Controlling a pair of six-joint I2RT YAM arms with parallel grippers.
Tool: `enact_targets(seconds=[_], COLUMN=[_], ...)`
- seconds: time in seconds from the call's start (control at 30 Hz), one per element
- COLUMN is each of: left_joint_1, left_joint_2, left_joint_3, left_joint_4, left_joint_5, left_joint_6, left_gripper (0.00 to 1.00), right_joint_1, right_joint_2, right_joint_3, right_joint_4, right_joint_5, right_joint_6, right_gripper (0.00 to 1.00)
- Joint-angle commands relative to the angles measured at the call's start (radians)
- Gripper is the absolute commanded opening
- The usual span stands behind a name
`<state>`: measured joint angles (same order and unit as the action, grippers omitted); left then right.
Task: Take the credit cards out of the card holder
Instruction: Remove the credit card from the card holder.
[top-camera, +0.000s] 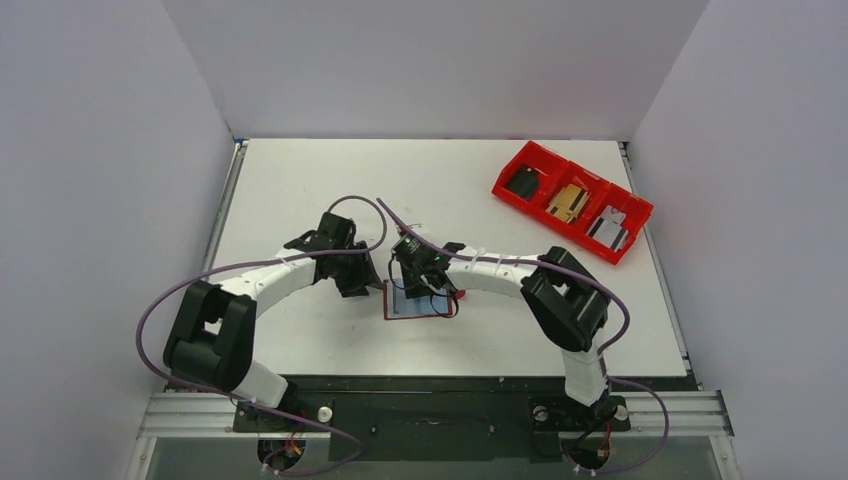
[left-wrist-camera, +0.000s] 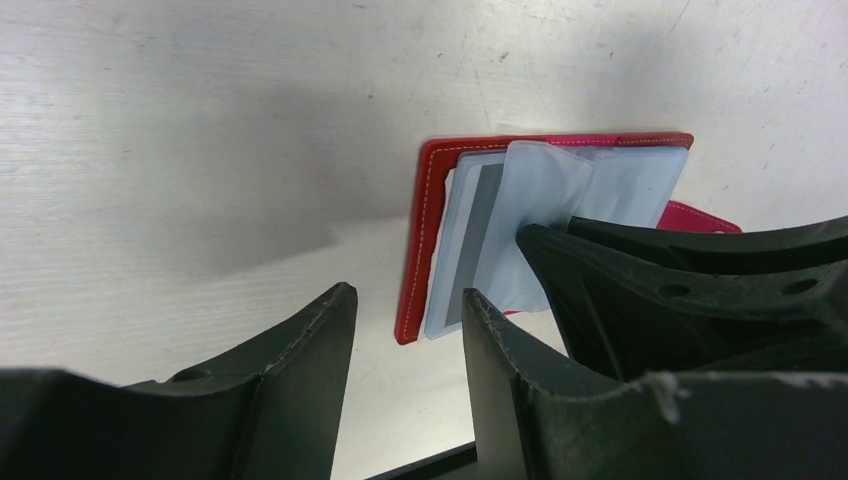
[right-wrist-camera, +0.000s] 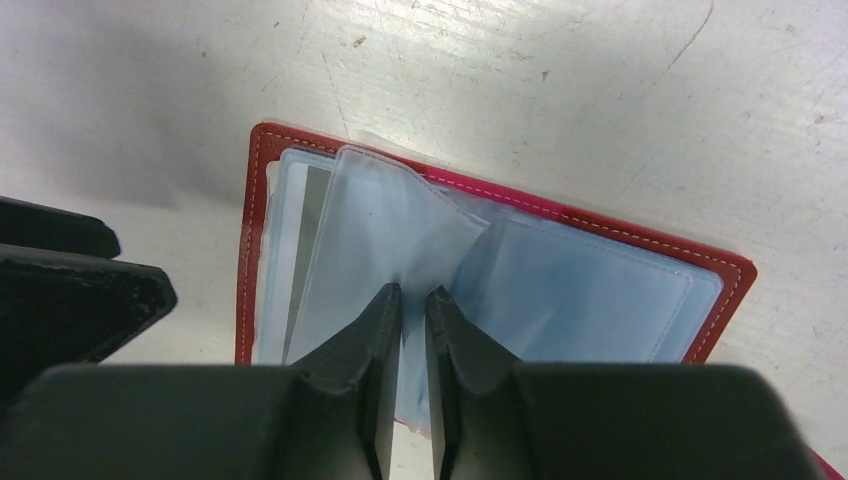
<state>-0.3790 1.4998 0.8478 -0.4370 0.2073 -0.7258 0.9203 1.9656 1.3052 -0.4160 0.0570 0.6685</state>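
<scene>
Right gripper (right-wrist-camera: 412, 300), reaching over the card holder (right-wrist-camera: 247, 250) from its 12 o'clock side as seen from overhead, has its jaws drawn almost together. One translucent sleeve leaf (right-wrist-camera: 380, 230) is nipped between them, by the look of it a pinch on the plastic alone; whether a card sits inside that leaf I cannot tell. Left gripper (left-wrist-camera: 408, 295) stands at the holder's 10 o'clock with jaws parted and nothing between them. One fingertip is low beside the holder's edge, but I cannot make out whether it touches. White table (top-camera: 300, 180) carries everything; the holder lies a little toward 6 o'clock from its centre, between the two wrists. Bright red bin (top-camera: 588, 175), with three compartments that each hold a small item, sits well apart at 2 o'clock and plays no part at present. The holder itself is a small dark red wallet with pale stitching along its border. It is opened flat like a book, and its inner face is filled with pale blue, slightly cloudy plastic pockets that fan up from the spine. Of the credit cards (left-wrist-camera: 480, 230), only one is plainly seen: a pale card with a dark grey band showing through the pocket at 9 o'clock of the spine. Judged from this, the opening step is done and a pocket is being lifted. No card lies out on the table in any view, so the whole of the extraction appears to remain.
</scene>
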Motion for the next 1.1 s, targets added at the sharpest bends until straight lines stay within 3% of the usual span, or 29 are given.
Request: enact_targets(seconds=[0.0,0.23,0.77,0.97,1.0,1.07], left_joint_1=[-0.026,-0.073,-0.123,-0.125,-0.125,-0.126], left_joint_2=[0.025,0.069,0.161,0.164,0.16,0.144], left_joint_3=[0.018,0.036,0.047,0.04,0.039,0.039], left_joint_4=[0.07,0.138,0.222,0.227,0.225,0.217], left_joint_5=[0.032,0.074,0.123,0.116,0.115,0.105], left_joint_6=[-0.023,-0.059,-0.101,-0.107,-0.107,-0.109], left_gripper=[0.4,0.4,0.27,0.12,0.04,0.0], right_joint_1=[-0.027,-0.058,-0.075,-0.085,-0.088,-0.096], right_joint_2=[0.039,0.029,0.023,-0.012,-0.028,-0.056], right_joint_3=[-0.116,-0.183,-0.209,-0.206,-0.204,-0.193], right_joint_4=[0.037,0.124,0.164,0.156,0.151,0.138], right_joint_5=[-0.045,-0.13,-0.166,-0.182,-0.185,-0.191], right_joint_6=[-0.003,0.008,0.023,0.026,0.026,0.023], right_gripper=[0.09,0.06,0.06,0.09,0.14,0.24])
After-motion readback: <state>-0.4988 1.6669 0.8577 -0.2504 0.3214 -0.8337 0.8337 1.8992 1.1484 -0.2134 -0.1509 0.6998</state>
